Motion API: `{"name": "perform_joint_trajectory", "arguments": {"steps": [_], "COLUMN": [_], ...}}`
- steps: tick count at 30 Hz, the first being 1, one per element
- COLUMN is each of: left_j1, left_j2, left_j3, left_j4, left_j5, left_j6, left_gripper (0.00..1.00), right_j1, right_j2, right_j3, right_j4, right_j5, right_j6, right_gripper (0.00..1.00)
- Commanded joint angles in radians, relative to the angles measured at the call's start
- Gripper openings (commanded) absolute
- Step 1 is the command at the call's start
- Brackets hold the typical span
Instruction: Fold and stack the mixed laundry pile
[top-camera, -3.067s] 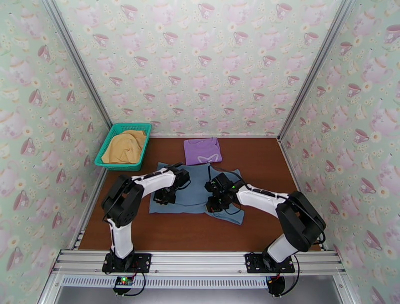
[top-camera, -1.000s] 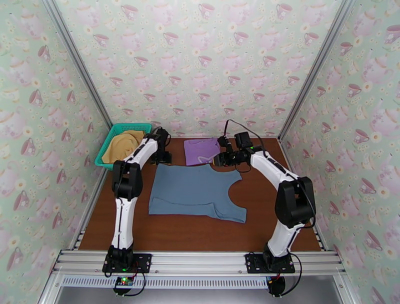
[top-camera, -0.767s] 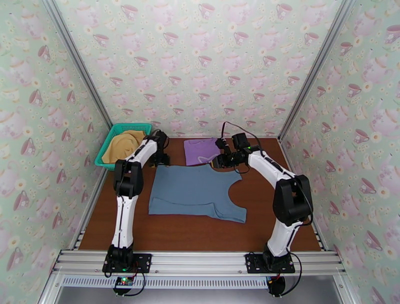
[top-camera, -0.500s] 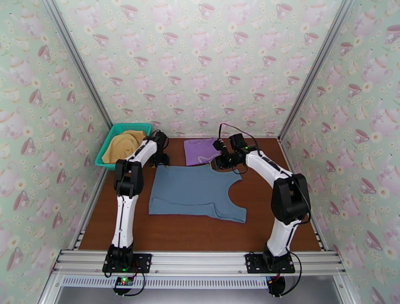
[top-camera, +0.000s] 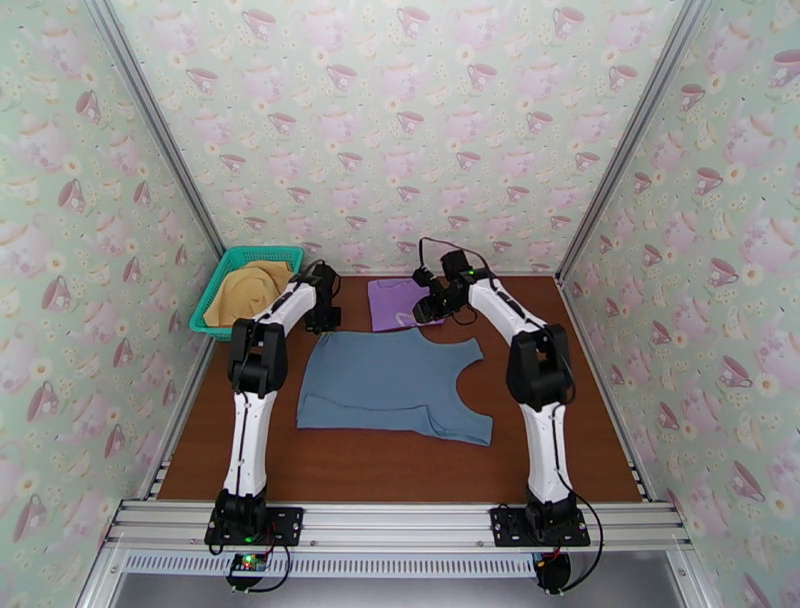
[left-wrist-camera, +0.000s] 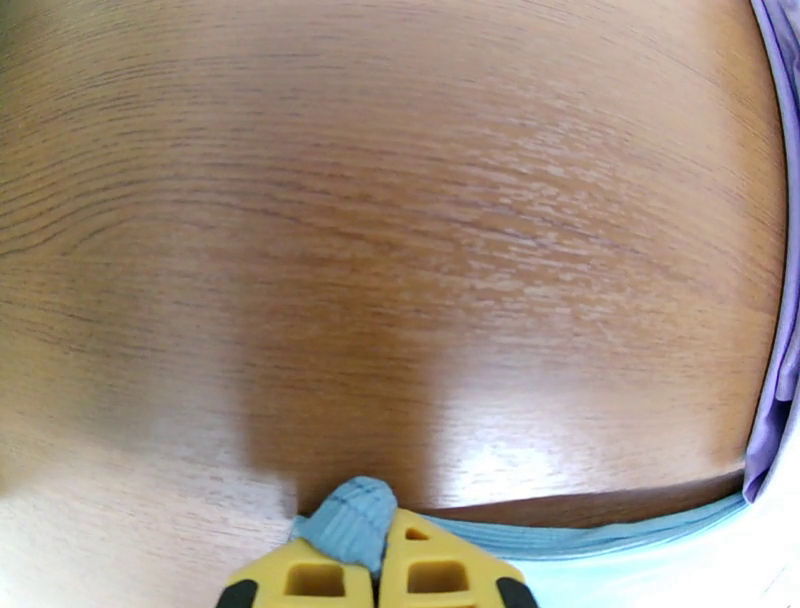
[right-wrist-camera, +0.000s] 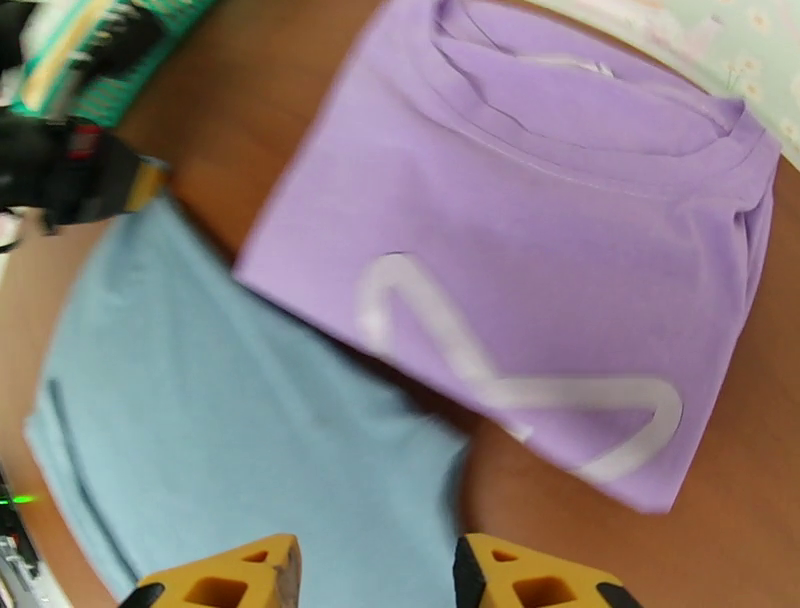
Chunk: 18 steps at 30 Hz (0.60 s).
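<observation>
The grey-blue garment (top-camera: 390, 385) lies spread flat mid-table. My left gripper (top-camera: 322, 318) is at its far left corner. In the left wrist view the left gripper (left-wrist-camera: 380, 575) is shut, with a tuft of the grey-blue garment (left-wrist-camera: 350, 515) pinched between its yellow tips. My right gripper (top-camera: 425, 310) hovers over the garment's far right corner, beside the folded lilac shirt (top-camera: 400, 300). In the right wrist view the right gripper (right-wrist-camera: 375, 585) is open above the grey-blue garment (right-wrist-camera: 250, 420), with the lilac shirt (right-wrist-camera: 560, 250) just beyond. The mustard-yellow garment (top-camera: 250, 290) lies in the basket.
The teal mesh basket (top-camera: 222, 275) stands at the far left corner against the wall. Patterned walls close in the back and both sides. Bare brown table (top-camera: 560, 400) lies to the right of the garments and along the near edge.
My left gripper has shut on the grey-blue garment's far left corner. My right gripper has moved left and farther back, to the near edge of the lilac shirt.
</observation>
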Motion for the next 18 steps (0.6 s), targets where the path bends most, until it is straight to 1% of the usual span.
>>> {"name": "perform_joint_trajectory", "arguments": {"steps": [1, 2, 4, 10, 12, 14, 16, 18], "left_j1": [0.001, 0.002, 0.002, 0.001, 0.002, 0.002, 0.003, 0.001], "left_j2": [0.008, 0.007, 0.006, 0.002, -0.002, -0.005, -0.014, -0.023], "left_j3": [-0.035, -0.036, -0.036, -0.029, -0.027, -0.028, -0.033, -0.040], "left_j4": [0.003, 0.003, 0.001, -0.002, -0.003, -0.006, -0.003, 0.003], "left_j5": [0.003, 0.002, 0.000, 0.000, -0.003, -0.006, -0.005, -0.003], "left_j6": [0.011, 0.013, 0.017, 0.030, 0.034, 0.038, 0.042, 0.043], "left_gripper": [0.00, 0.00, 0.00, 0.00, 0.00, 0.00, 0.00, 0.00], "right_j1": [0.003, 0.005, 0.010, 0.024, 0.024, 0.024, 0.025, 0.025], "right_j2": [0.097, 0.122, 0.154, 0.217, 0.233, 0.235, 0.232, 0.224], "right_j3": [0.121, 0.145, 0.165, 0.195, 0.203, 0.199, 0.198, 0.198], "right_j4": [-0.135, -0.168, -0.174, -0.162, -0.160, -0.151, -0.093, -0.058], "right_j5": [0.013, -0.013, -0.047, -0.087, -0.093, -0.087, -0.085, -0.084], "right_j6": [-0.037, -0.024, -0.003, 0.061, 0.070, 0.081, 0.097, 0.116], "right_gripper": [0.48, 0.48, 0.47, 0.45, 0.42, 0.36, 0.30, 0.27]}}
